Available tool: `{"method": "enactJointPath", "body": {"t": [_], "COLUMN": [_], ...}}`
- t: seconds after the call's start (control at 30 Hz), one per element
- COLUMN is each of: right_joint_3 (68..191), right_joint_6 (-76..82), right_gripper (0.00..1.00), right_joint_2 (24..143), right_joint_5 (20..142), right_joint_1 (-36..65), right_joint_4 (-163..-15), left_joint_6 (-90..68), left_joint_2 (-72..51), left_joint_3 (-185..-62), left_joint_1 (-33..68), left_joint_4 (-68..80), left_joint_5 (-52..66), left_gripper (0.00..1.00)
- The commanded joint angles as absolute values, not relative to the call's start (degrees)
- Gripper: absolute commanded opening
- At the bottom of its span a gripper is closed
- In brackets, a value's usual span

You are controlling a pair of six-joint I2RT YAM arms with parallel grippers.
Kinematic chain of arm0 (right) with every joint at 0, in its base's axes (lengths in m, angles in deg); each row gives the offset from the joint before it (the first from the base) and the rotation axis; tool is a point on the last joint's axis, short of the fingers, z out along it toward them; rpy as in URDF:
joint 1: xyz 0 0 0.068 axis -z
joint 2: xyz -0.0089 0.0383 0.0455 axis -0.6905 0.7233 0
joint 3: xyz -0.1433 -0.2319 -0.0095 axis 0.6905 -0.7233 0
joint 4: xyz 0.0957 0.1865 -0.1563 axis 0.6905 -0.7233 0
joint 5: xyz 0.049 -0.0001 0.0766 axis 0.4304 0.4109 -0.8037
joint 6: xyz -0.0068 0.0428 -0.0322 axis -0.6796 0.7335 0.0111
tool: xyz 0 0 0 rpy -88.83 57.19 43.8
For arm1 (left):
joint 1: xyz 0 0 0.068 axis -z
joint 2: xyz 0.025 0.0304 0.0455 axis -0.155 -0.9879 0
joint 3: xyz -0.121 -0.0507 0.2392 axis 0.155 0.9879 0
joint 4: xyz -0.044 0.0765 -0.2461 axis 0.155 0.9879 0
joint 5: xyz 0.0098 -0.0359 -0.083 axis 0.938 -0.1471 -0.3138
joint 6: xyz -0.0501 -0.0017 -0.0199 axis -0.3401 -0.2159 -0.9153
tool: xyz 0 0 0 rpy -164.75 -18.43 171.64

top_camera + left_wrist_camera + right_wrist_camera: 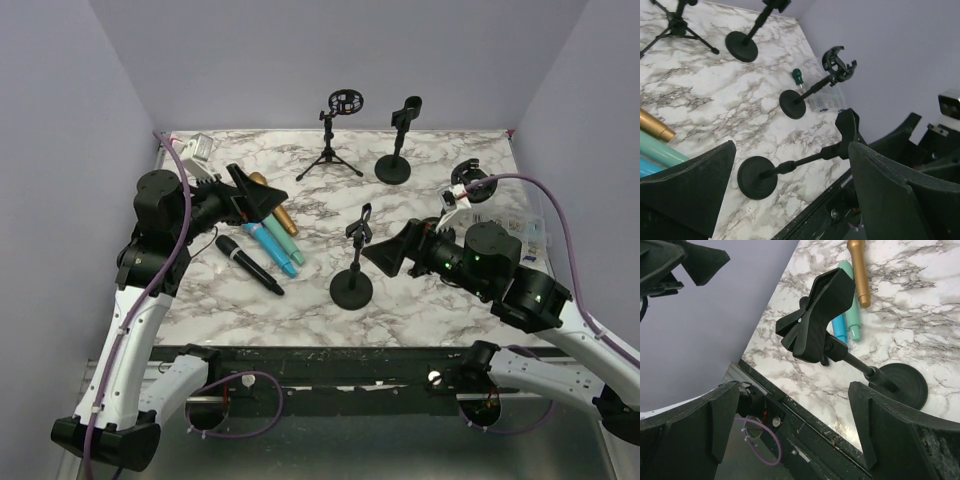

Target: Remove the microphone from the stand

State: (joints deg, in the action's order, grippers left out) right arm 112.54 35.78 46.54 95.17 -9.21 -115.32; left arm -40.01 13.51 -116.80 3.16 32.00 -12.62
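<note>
Four stands share the worktop (300, 305): a tripod stand (330, 150) at the back centre, a round-footed stand (394, 165) just to its right, a third stand (462, 190) near the right edge, and a fourth stand (353, 285) at the front centre. Four microphones (248, 265) lie side by side on the left half, left of the fourth stand. The left claw (268, 198) hangs over their far ends, and the right claw (375, 255) sits just right of the fourth stand. A small box (197, 150) rests near the right edge.

White-shelled arms (125, 345), black joints, purple cables (548, 192) (green lights (478, 262) on one).
</note>
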Motion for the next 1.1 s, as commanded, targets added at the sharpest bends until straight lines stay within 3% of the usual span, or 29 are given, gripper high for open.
{"method": "enactJointPath", "body": {"t": [0.0, 0.23, 0.67, 1.07], "right_joint_3": [111.77, 114.78, 117.44, 100.02], "right_joint_6": [37.1, 34.68, 30.22, 39.4], "right_gripper": [1.0, 1.0, 1.0, 1.0], "right_joint_2": [47.35, 52.53, 58.57, 53.39], "right_joint_5": [100.88, 106.94, 113.0, 111.85], "right_joint_1": [-9.43, -9.47, -9.45, -9.46], "right_joint_4": [-111.1, -109.18, -106.92, -107.4], "left_joint_6": [-33.3, -24.85, -20.41, -20.71], "left_joint_2": [12.81, 16.15, 21.82, 21.56], "left_joint_3": [-115.22, -103.69, -101.94, -101.56], "left_joint_1": [2.91, 2.86, 2.7, 2.69], "left_joint_4": [24.9, 15.94, 18.44, 18.17], "left_joint_5": [-24.36, -22.41, -19.8, -20.07], "left_gripper": [0.99, 0.98, 0.99, 0.98]}}
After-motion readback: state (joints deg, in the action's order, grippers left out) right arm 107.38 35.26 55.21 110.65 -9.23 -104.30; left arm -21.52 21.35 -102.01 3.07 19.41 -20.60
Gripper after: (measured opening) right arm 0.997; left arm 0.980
